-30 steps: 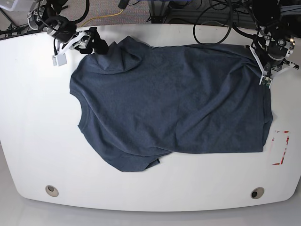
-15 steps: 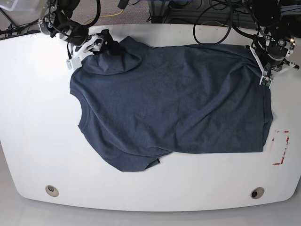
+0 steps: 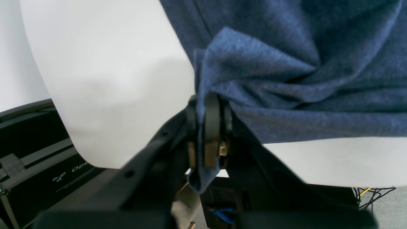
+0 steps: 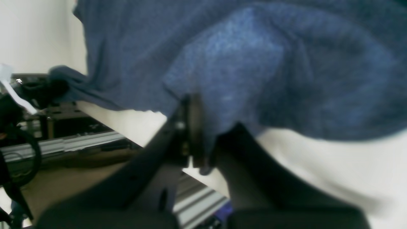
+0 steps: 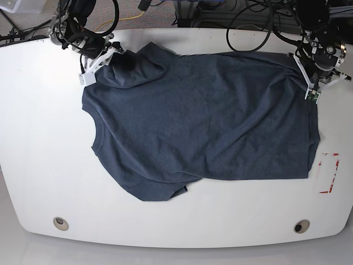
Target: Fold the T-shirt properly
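Note:
The dark navy T-shirt (image 5: pixel 204 121) lies spread on the white table (image 5: pixel 44 154), plain side up, with a sleeve bunched at the top left. My right gripper (image 5: pixel 117 57) is at that sleeve. In the right wrist view the right gripper (image 4: pixel 203 136) is shut on a fold of the T-shirt (image 4: pixel 254 63). My left gripper (image 5: pixel 310 91) is at the shirt's top right corner. In the left wrist view the left gripper (image 3: pixel 208 127) pinches a lifted edge of the T-shirt (image 3: pixel 302 63), and a tip of cloth hangs below the fingers.
A red-and-white marking (image 5: pixel 329 174) sits by the table's right edge. Two round holes (image 5: pixel 60 223) (image 5: pixel 301 226) are near the front edge. Cables and frames crowd the space behind the table's far edge.
My right arm has moved slightly rightward at the shirt's bunched sleeve. The left arm and the rest of the shirt have not moved.

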### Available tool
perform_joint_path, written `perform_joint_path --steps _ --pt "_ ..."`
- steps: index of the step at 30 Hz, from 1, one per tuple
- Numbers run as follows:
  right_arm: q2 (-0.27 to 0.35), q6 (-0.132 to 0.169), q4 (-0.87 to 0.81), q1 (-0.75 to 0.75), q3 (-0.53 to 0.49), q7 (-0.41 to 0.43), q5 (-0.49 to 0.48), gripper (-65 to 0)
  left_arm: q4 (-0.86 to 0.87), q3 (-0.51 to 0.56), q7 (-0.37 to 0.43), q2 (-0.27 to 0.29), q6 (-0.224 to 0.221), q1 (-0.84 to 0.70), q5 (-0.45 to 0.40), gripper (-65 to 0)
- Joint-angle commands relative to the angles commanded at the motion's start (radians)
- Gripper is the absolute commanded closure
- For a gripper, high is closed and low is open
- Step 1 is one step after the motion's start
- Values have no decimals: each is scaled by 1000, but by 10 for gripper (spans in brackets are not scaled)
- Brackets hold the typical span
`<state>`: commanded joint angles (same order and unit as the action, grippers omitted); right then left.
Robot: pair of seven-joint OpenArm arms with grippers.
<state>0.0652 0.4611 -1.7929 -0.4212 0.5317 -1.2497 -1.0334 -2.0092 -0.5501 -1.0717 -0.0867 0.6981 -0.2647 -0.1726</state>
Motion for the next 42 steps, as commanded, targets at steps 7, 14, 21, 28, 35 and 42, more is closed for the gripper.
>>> perform_joint_path --steps 7,14,21,28,35,42 --pt "8 0 -135 -114 68 -6 -3 0 -3 -40 -2 3 0 -12 3 0" --pt "12 0 -157 -196 74 -8 -3 0 -2 -163 -5 6 0 -9 6 0" --pt "9 0 -158 -209 72 -11 -3 0 -2 -176 -5 6 0 -48 6 0" --pt "12 8 -160 -201 75 -51 -98 0 -2 -186 -5 44 0 -63 8 0" --pt "9 6 -158 -157 75 -51 -169 0 -3 -230 -5 89 0 25 6 0" --pt "12 6 -157 -41 77 -49 -167 0 -2 -242 -5 92 0 98 0 0"
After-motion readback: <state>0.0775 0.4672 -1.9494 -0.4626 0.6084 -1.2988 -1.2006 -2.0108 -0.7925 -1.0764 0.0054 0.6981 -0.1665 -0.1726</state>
